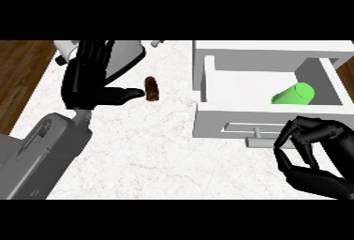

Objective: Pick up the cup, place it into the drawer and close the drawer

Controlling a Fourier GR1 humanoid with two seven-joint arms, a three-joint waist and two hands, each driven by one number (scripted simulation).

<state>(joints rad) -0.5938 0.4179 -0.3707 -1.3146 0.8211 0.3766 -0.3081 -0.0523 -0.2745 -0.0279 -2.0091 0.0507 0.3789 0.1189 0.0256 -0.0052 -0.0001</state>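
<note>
Cup in, drawer not yet closed
The cup (293,93) lies on its side inside the drawer (221,117). The right hand (318,166), curled on nothing, sits beside the handle (257,142) and might glance off it. The left hand (86,91) rests open.

The cup (293,93) is found in the drawer (214,121) at the right; the right hand (319,161) is seen before its front, the left hand (86,88) well to the left.
</note>
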